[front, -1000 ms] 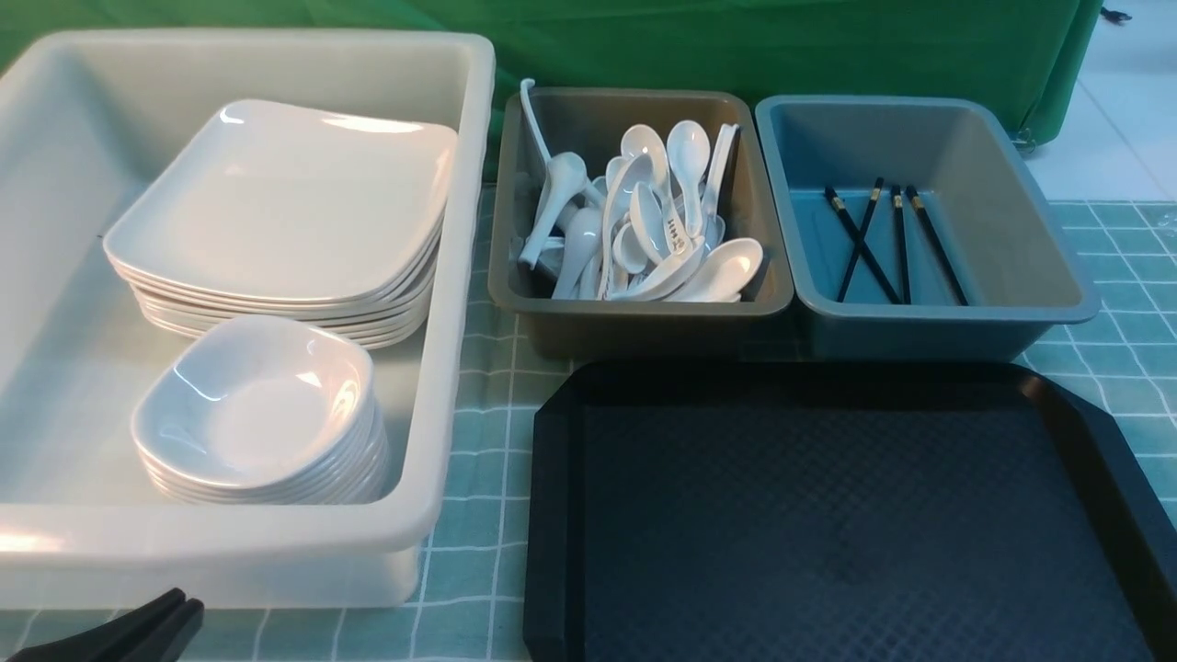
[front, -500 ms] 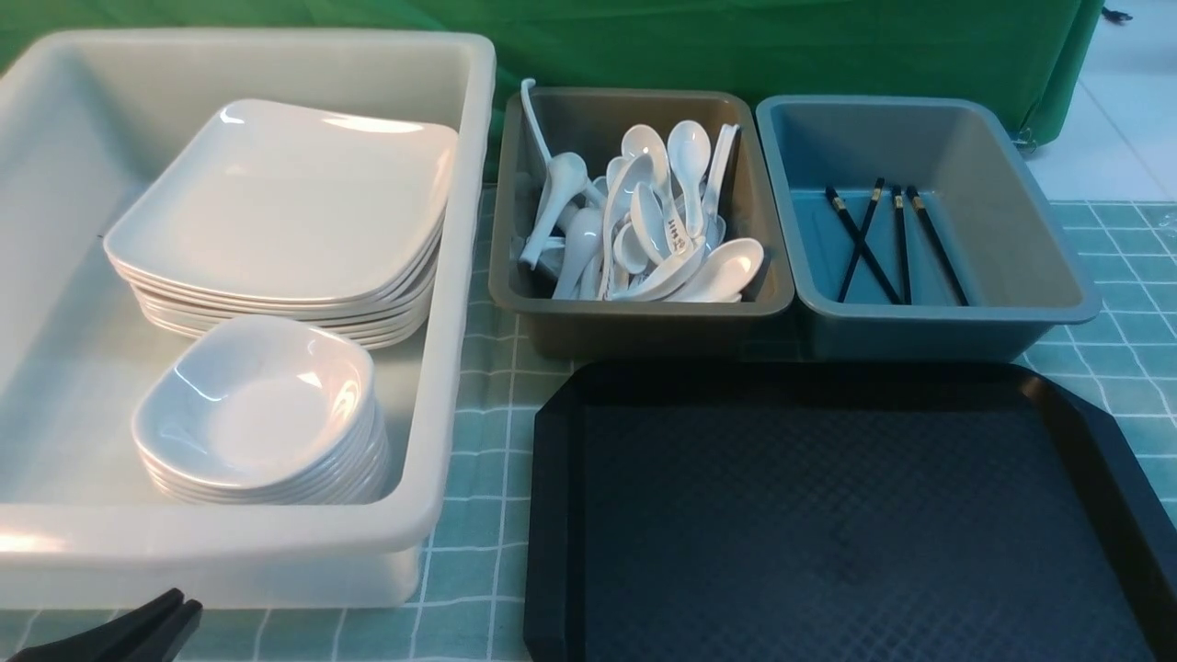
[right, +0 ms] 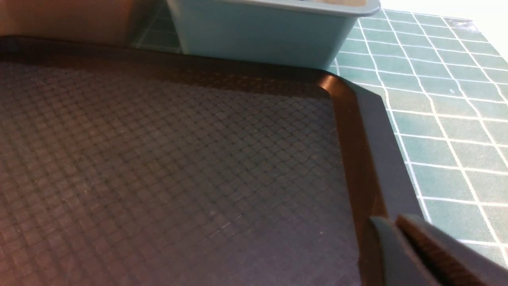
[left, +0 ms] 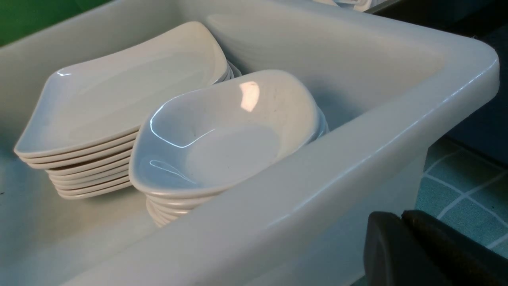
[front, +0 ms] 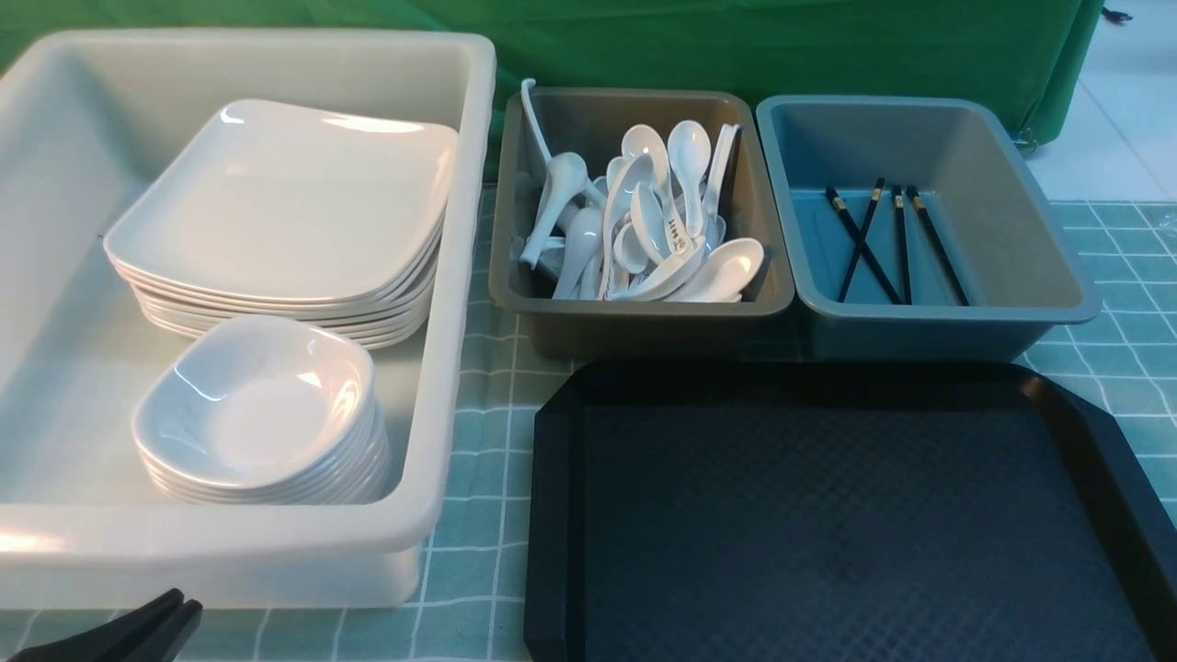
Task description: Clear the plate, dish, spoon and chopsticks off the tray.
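Though nr tray (front: pixel 552 515): grey tub (front: pixel 644 322), blue tub (front: pixel 919 336).

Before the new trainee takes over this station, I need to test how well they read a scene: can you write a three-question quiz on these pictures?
1. True or false: the black tray has tableware on it.
2. Which tub holds the chopsticks? A) white tub B) grey tub C) blue tub
3. Fill in: inside the white tub, the dishes are stacked beside the ____.

Key: 1 false, the tray is bare. 2 C, the blue tub. 3 plates.
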Robot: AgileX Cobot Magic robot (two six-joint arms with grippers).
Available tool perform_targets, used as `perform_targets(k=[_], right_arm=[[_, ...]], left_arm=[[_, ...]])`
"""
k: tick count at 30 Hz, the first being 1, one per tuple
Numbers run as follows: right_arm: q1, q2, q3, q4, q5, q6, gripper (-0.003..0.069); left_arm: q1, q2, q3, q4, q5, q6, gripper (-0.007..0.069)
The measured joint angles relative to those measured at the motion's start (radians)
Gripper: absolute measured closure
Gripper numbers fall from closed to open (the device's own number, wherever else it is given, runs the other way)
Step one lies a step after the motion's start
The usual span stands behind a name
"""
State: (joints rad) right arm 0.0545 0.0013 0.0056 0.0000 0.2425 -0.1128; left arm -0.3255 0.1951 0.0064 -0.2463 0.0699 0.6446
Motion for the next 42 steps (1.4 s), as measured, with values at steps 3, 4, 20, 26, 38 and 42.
perform_targets(k=[3,4,20,26,38,42], right_arm=[[0.000,0.000,0.000,0.000,-0.001,0.000,0.0563],[0.000,0.000,0.000,0.000,-0.001,0.000,0.0560],[0.000,0.000,0.000,0.000,-0.003,0.000,0.0520],[0.000,0.000,0.000,0.000,-0.003,0.000,0.0512],[0.000,0.000,0.000,0.000,-0.003,0.000,0.0487],[0.000,0.000,0.000,0.000,-0.003,0.000,0.0478]], left_arm=[[0.011,-0.011,0.000,0.020,-0.002,0.000,0.0612],[0.026,-0.016,0.000,0.024,-0.013,-0.006,0.0612],[0.406,-0.194,0.001,0.049,0.185,-0.521,0.0612],[0.407,-0.194,0.001,0.049,0.174,-0.509,0.0612],[0.407,-0.194,0.001,0.049,0.173,-0.492,0.0612],[0.407,-0.194,0.001,0.049,0.173,-0.492,0.0612]])
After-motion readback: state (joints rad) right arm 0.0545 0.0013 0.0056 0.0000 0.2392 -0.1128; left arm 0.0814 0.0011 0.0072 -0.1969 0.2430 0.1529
